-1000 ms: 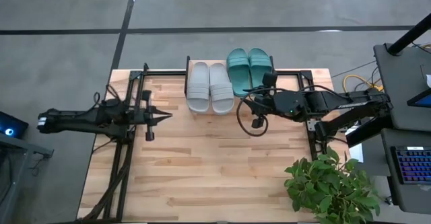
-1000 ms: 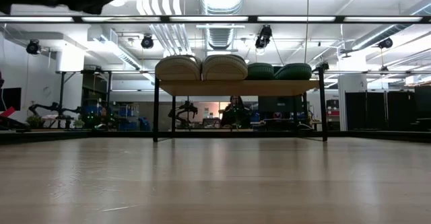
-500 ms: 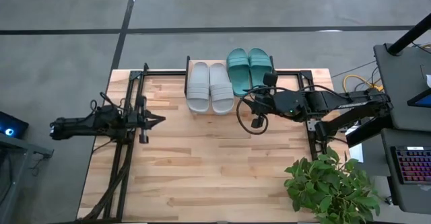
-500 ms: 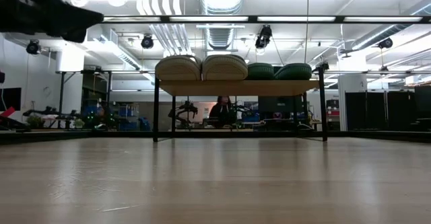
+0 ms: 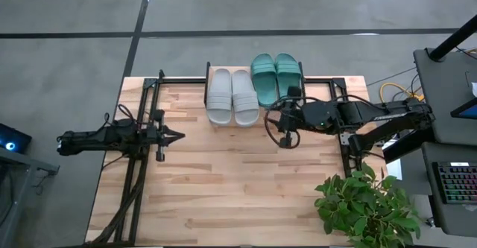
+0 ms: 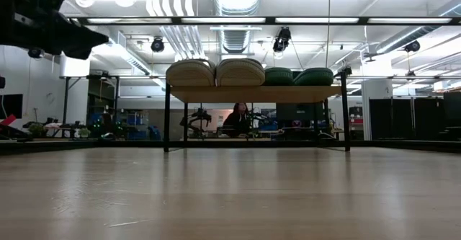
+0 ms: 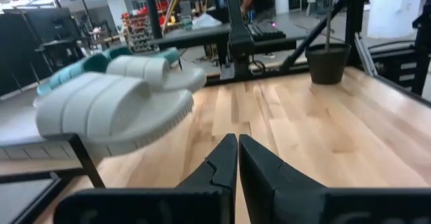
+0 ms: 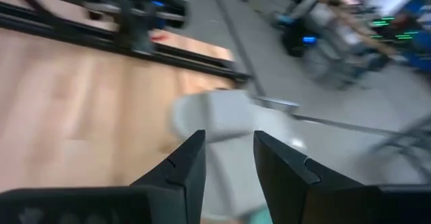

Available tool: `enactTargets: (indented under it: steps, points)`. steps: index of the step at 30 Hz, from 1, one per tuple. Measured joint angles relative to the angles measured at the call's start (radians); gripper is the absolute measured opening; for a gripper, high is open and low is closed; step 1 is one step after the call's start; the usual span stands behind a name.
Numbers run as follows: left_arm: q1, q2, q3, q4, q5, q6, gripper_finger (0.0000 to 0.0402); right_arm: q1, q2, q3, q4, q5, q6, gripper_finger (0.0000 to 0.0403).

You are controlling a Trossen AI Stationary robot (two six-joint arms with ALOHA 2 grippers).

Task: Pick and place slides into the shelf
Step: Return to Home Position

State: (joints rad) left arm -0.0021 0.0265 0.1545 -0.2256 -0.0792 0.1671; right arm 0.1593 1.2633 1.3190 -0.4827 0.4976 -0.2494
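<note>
Two light grey slides (image 5: 232, 96) and two teal slides (image 5: 276, 77) lie side by side, soles down, on top of the shelf (image 6: 256, 94) at the table's far edge. The left wrist view shows the grey pair (image 7: 114, 106) with the teal pair (image 7: 87, 62) behind it. My left gripper (image 5: 177, 136) is shut and empty over the table's left part, pointing level toward the right. My right gripper (image 5: 273, 118) hangs open and empty just near of the shelf, in front of the teal pair. It points toward the grey slides (image 8: 222, 116).
A potted plant (image 5: 365, 207) stands at the table's near right corner. Black arm frames run along the table's left (image 5: 141, 166) and right (image 5: 344, 147) sides. A desk with a keyboard (image 5: 455, 185) sits beyond the right edge. A person (image 6: 238, 117) shows in the room behind the shelf.
My left gripper has drawn back toward the table's left edge and sunk lower, staying shut. My right arm has kept its place while its wrist has rolled a little. The slides have not moved.
</note>
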Motion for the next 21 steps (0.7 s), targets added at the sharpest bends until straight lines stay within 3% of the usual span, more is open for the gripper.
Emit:
enactTargets:
  steps: [5,14,17,21]
  points:
    - [0.0,0.0,-0.027,0.017,0.0,0.0,0.0,0.006,0.0,-0.052,0.075,-0.162,0.033,0.0115]
    - [0.0,0.0,-0.045,0.039,0.015,0.001,0.0,0.007,0.0,-0.235,0.449,-0.381,0.005,0.0113]
    - [0.0,0.0,-0.044,0.078,0.042,0.001,0.0,0.006,0.0,-0.3,0.559,-0.403,0.006,0.0108]
    - [-0.001,0.0,-0.041,0.091,0.044,0.02,0.0,0.004,-0.018,-0.346,0.575,-0.401,-0.003,0.0099]
